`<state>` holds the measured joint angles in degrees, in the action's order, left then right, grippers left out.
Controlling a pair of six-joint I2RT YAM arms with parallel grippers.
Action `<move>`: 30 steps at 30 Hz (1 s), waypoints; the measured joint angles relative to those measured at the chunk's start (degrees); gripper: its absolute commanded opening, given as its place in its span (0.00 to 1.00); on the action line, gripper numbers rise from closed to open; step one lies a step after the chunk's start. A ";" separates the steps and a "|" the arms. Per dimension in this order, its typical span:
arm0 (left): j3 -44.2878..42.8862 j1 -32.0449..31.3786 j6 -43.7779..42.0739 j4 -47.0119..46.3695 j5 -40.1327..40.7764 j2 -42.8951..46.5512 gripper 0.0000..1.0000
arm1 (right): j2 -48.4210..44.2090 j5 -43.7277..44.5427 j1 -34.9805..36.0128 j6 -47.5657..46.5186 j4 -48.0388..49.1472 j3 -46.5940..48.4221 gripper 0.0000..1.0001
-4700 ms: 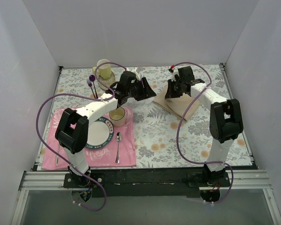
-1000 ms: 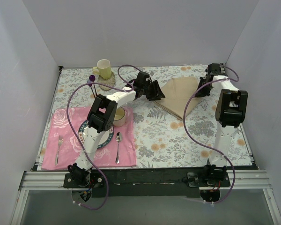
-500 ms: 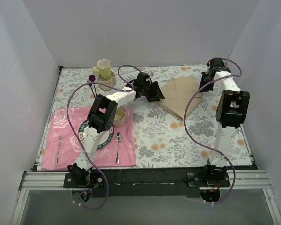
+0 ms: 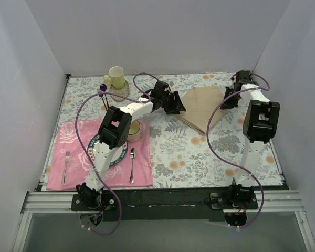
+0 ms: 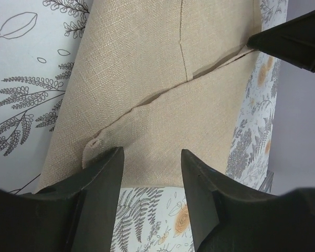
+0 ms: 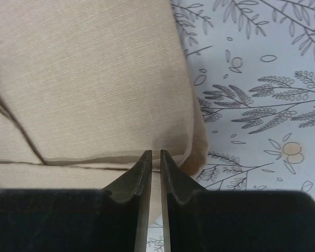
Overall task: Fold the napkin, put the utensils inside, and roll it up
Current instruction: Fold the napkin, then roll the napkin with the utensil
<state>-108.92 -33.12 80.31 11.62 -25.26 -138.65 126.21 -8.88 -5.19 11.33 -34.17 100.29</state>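
The beige napkin (image 4: pixel 200 106) lies spread flat on the grey floral tablecloth at the back middle, with folds across it. My left gripper (image 4: pixel 177 106) is open at its left edge, jaws low over the cloth's near edge in the left wrist view (image 5: pixel 149 168), holding nothing. My right gripper (image 4: pixel 227 98) is at the napkin's right corner. In the right wrist view its jaws (image 6: pixel 153 157) are almost together with only a thin empty slit, over the napkin (image 6: pixel 89 79) edge. A spoon (image 4: pixel 132 164) and a fork (image 4: pixel 66 167) lie on the pink placemat.
A plate (image 4: pixel 111 156) and a mug sit on the pink placemat (image 4: pixel 142 176) at the front left. A yellow mug (image 4: pixel 115 76) and purple-tipped sticks (image 4: pixel 103 89) stand at the back left. White walls close in the back and sides.
Since 4.7 s ago the grippers have drawn apart and the napkin is spread wider. In the last second the right gripper shifted slightly back and returned; the left arm stayed still.
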 measured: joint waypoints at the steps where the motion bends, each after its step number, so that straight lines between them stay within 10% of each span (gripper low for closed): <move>1: -0.07 0.00 -0.15 0.07 0.11 0.00 0.48 | 0.33 0.15 -0.22 -0.15 -0.13 -0.04 0.19; 20: -4.83 0.02 -6.12 7.82 6.32 2.21 0.64 | -9.99 3.96 7.63 -6.56 0.57 -6.54 0.66; 30: 6.38 1.22 -2.62 13.44 11.63 18.58 0.75 | -26.08 12.20 27.17 -16.04 5.14 -24.28 0.70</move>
<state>-102.54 -31.90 77.69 25.06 -13.63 -120.07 100.14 3.31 21.98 -4.71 -29.04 76.01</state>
